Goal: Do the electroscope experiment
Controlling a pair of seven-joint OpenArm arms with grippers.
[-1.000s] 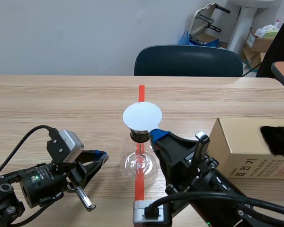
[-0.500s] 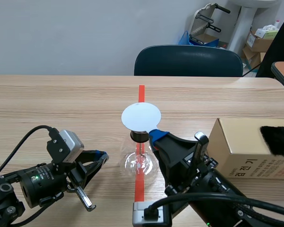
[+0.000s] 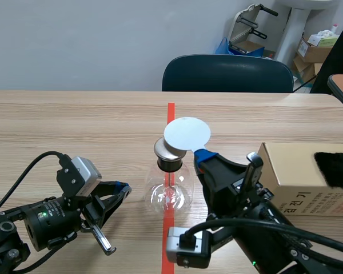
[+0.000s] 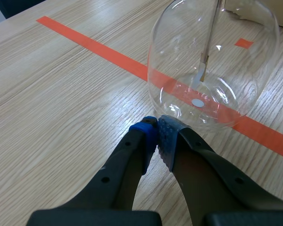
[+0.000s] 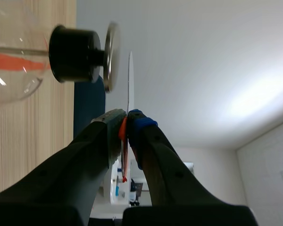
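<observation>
A clear glass flask electroscope [image 3: 170, 194] stands on the red tape line, with a black stopper [image 3: 169, 165] and a metal cap [image 3: 167, 150] on top. My right gripper [image 3: 201, 155] is shut on the handle of a white disc [image 3: 187, 133], held just right of and slightly above the cap. In the right wrist view the disc [image 5: 130, 80] appears edge-on beside the metal cap [image 5: 108, 56], a small gap between them. My left gripper [image 4: 156, 127] rests shut on nothing, its tips close to the flask's base [image 4: 212, 70].
A cardboard box [image 3: 306, 177] with something black and furry [image 3: 335, 168] on it sits at the right. A dark chair [image 3: 227, 73] stands behind the table's far edge. Boxes and clutter lie in the back right corner.
My right gripper has carried the white disc off the metal cap, to the right and slightly up, uncovering the cap. The left arm has not moved.
</observation>
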